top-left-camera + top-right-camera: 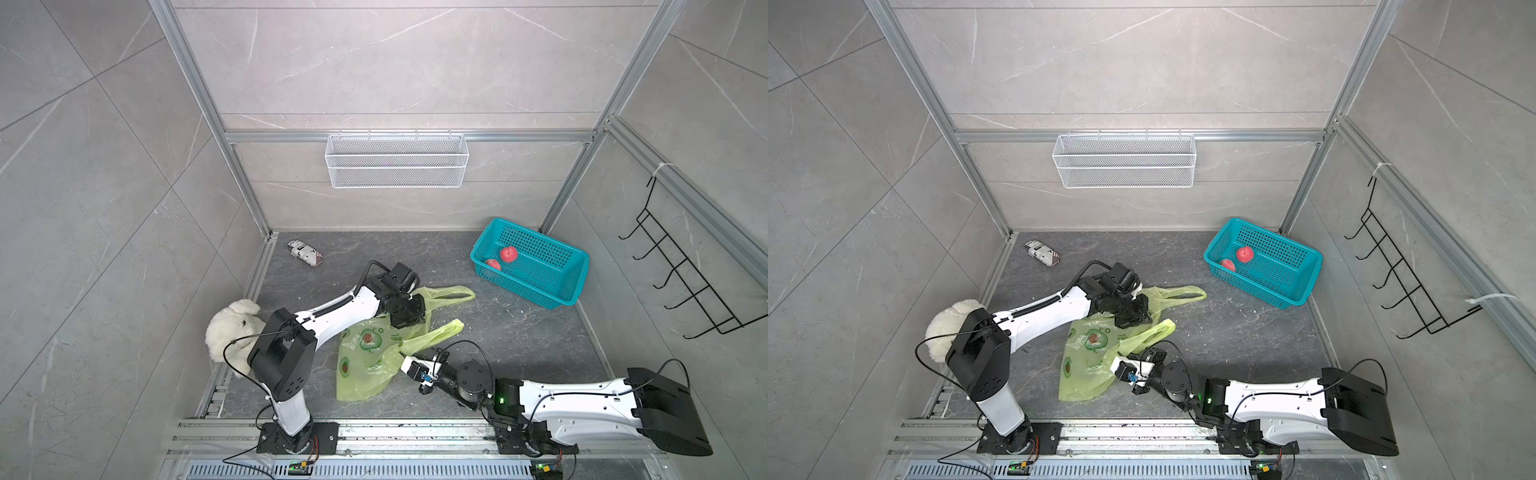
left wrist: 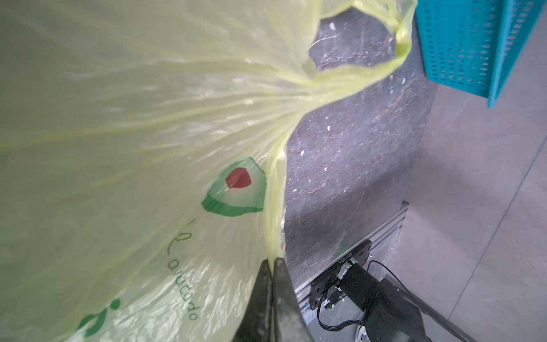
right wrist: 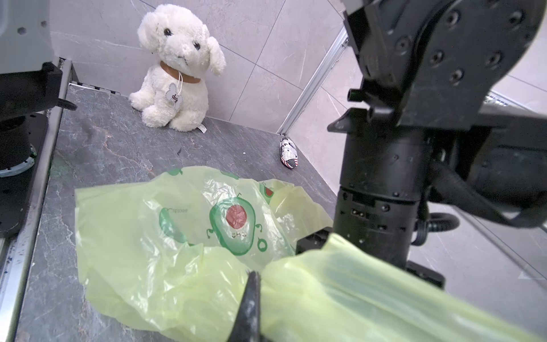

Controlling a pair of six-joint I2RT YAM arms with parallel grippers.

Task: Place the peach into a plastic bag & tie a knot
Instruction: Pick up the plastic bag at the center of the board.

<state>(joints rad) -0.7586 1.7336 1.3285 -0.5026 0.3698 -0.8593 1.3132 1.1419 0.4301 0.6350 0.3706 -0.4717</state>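
The plastic bag (image 1: pixel 370 357), yellow-green with avocado prints, lies crumpled mid-table in both top views, its two handle loops (image 1: pixel 446 294) spread loose toward the right. No knot shows. My left gripper (image 2: pixel 273 261) is shut on a gathered edge of the bag; from above it sits over the bag's far side (image 1: pixel 409 313). At the bag's near right side, my right gripper (image 3: pixel 254 274) is shut on a fold of the film (image 1: pixel 404 358). A red-pink peach (image 1: pixel 508 254) lies in the teal basket (image 1: pixel 540 245), a second one (image 1: pixel 493 264) beside it.
A white plush dog (image 1: pixel 232 328) sits at the left wall behind the left arm. A small patterned pouch (image 1: pixel 305 252) lies at the back left. A white mesh basket (image 1: pixel 397 162) hangs on the back wall, a black hook rack (image 1: pixel 681 282) on the right wall.
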